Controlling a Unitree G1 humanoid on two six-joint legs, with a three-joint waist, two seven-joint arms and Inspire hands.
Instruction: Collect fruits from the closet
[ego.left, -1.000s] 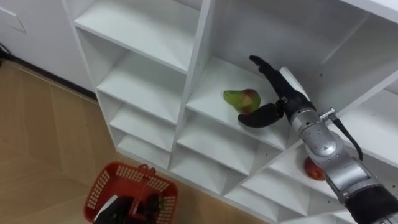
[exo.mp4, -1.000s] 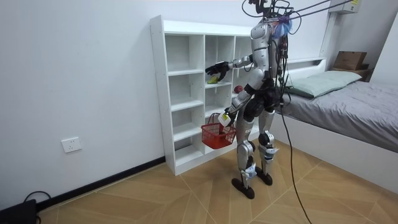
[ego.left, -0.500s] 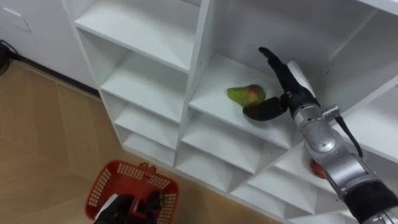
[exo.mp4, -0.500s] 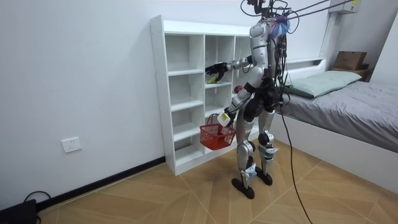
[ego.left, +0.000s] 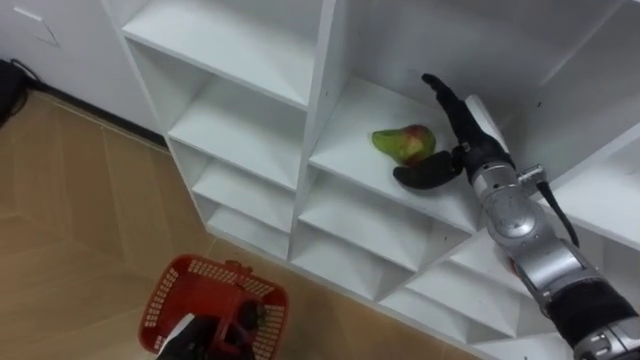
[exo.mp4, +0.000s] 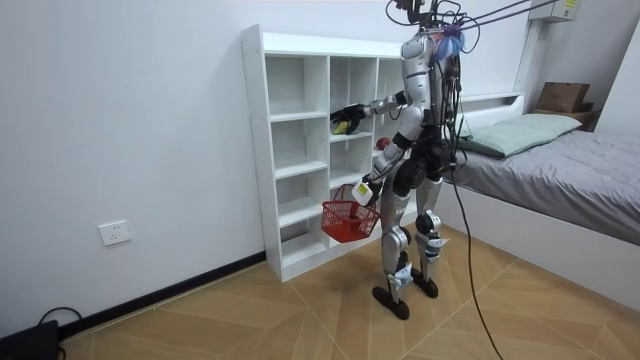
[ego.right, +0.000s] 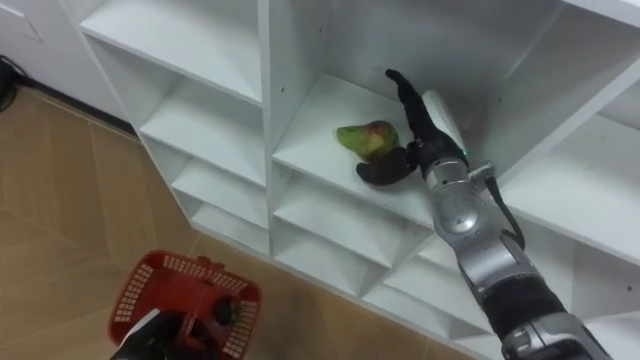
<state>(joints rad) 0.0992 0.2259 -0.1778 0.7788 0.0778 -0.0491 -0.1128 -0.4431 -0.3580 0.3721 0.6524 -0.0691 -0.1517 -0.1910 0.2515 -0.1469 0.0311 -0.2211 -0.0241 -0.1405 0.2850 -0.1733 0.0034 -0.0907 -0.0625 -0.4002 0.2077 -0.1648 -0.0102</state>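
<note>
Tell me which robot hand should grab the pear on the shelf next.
Right. The right robot hand is inside the shelf compartment, open, with thumb and fingers framing the pear. The left robot hand hangs low, curled on the handle of the red basket, far from that shelf.

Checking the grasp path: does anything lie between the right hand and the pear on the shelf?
No. In the left eye view the open right hand sits right beside the pear, with nothing between them.

Silver arm, black right hand (ego.left: 447, 150), dark cable
</note>
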